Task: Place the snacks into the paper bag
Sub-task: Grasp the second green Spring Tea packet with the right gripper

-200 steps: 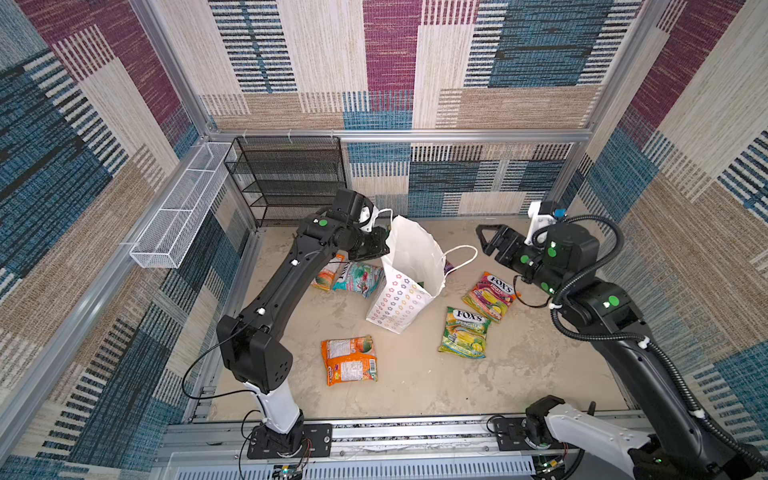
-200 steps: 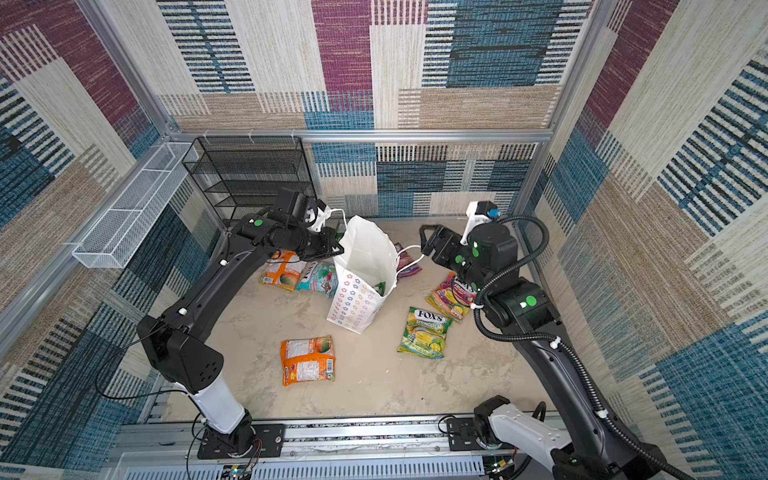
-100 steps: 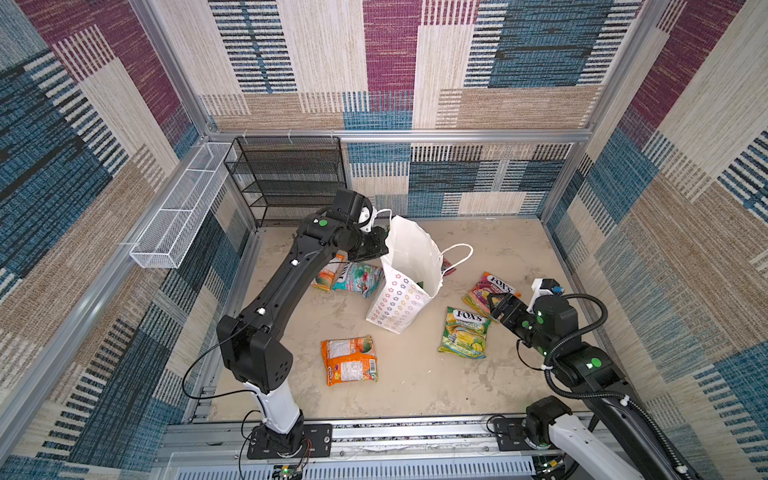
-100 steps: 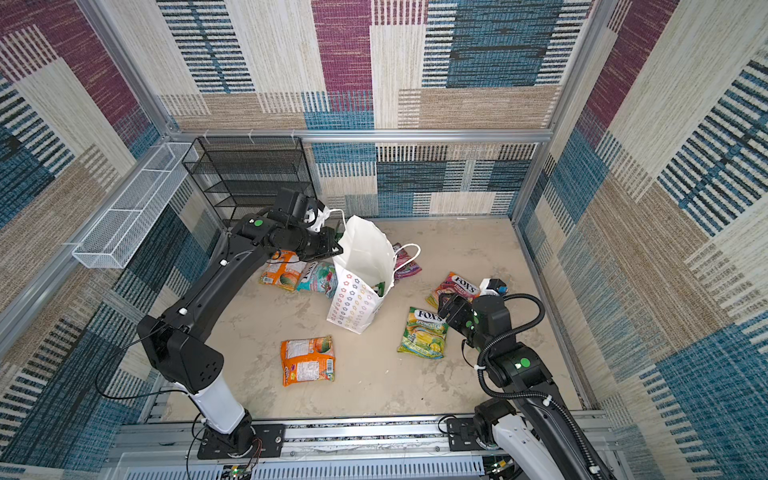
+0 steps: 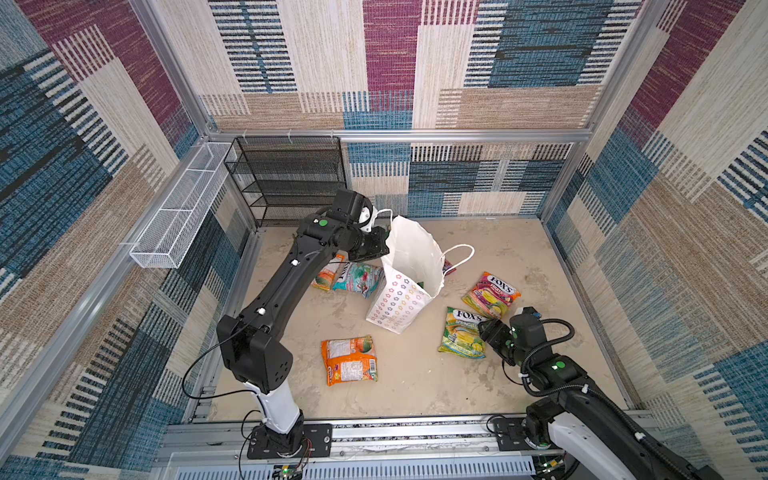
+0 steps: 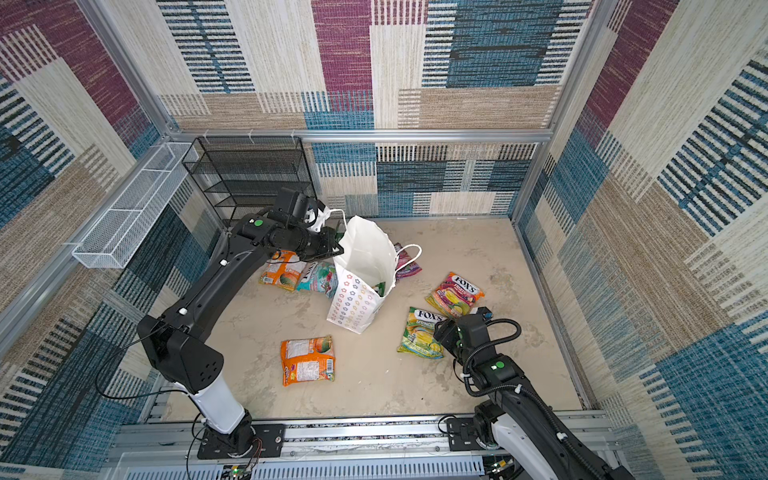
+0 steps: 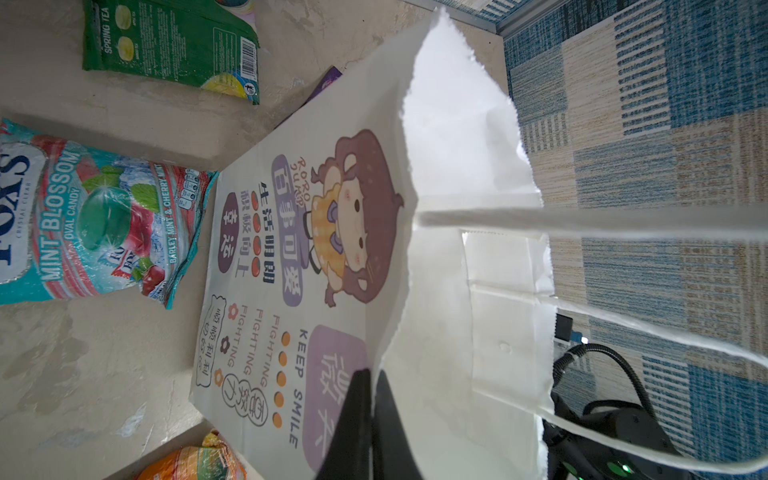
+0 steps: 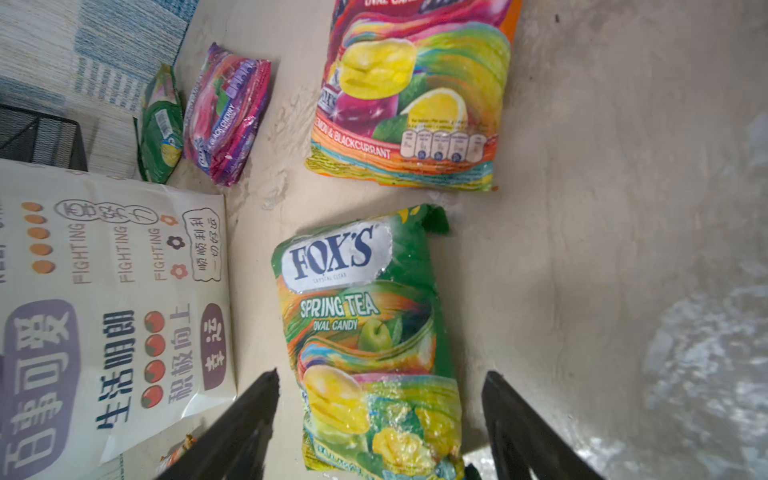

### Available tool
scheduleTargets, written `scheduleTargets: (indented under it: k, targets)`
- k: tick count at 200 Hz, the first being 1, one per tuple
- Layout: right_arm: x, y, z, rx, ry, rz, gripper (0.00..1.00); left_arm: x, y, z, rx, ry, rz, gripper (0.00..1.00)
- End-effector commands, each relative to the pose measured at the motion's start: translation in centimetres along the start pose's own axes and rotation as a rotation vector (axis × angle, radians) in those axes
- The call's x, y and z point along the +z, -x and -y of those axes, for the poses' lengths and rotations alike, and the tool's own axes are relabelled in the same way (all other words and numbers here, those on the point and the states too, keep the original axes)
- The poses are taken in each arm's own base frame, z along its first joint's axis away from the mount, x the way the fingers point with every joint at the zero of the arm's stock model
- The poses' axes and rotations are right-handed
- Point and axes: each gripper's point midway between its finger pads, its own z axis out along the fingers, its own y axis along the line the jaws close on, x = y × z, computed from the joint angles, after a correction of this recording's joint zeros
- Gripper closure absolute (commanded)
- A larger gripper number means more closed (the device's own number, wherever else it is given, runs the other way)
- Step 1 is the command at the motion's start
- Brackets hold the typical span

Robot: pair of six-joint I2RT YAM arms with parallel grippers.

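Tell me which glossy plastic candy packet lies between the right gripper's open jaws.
The yellow-green FOX'S Spring Tea packet: it alone lies between the jaws of the open right gripper; the multicolour fruit packet lies beyond it.

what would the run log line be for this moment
left gripper: shut on paper bag rim | right gripper: open, jaws either side of spring tea packet | stage: packet not yet gripped

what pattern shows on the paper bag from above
Multicoloured flower rows on white paper bag, clearest in a top view.
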Motion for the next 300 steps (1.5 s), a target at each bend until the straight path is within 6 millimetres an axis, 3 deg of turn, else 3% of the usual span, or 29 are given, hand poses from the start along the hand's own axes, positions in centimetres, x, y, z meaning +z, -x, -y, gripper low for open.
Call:
scheduleTargets:
  k: [1,42,121,225,272,300]
  targets:
    - [0.6,1.5,-1.1,-0.027,0.016,0.061,0.22,0.0,0.0,0.5,-0.012,-0.027,0.001,1.0]
    - [1.5,2.9,-0.4,-0.041,-0.065,0.106,0.25,-0.1,0.0,0.7,-0.01,-0.035,-0.001,1.0]
    - [4.2,3.6,-1.6,-0.103,-0.079,0.068,0.33,-0.4,0.1,1.0,-0.004,-0.043,0.007,1.0]
    - [6.3,1.9,-0.4,-0.127,-0.119,-0.025,0.46,-0.5,0.0,1.4,-0.006,-0.068,0.004,1.0]
    - [6.8,0.9,0.1,-0.126,-0.131,-0.071,0.69,-0.5,0.0,1.4,-0.003,-0.069,0.005,1.0]
    - [6.2,1.3,-0.4,-0.122,-0.118,-0.058,0.84,-0.5,0.0,1.5,-0.003,-0.076,0.001,1.0]
